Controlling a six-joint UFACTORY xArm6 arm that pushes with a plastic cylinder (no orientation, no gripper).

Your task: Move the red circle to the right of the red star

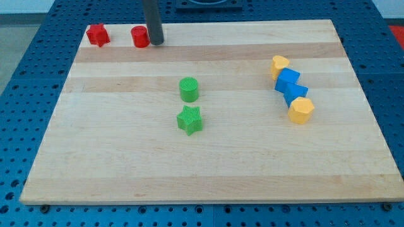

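Red plastic shapes are found at the top-left corner of the pale wooden board (208, 170): the red star-shaped block (97, 34) lies nearest the corner, and the red circular block (139, 37) sits near it on the view's right, on much the same line; the required arrangement therefore appears, as a judgement, to be essentially reached, with at most a small trimming of spacing or alignment left to be done; no gripping tool is fitted, so nothing is held or clamped, and the block can only be nudged; the straight dark rod (151, 16) is seen coming down from the view's top, close to upright, with my tip (155, 43) planted on the board just beside the red circular block, on its right side and touching it or very nearly so; whether true contact is made cannot be settled from this view; elsewhere, well apart from the task's pieces, a green cylindrical block (189, 89) stands above a green star-shaped block (189, 120) near the board's middle, and a touching chain of a yellow block (279, 65), two blue blocks (290, 86) and a second yellow block (301, 110) is laid diagonally toward the view's right.
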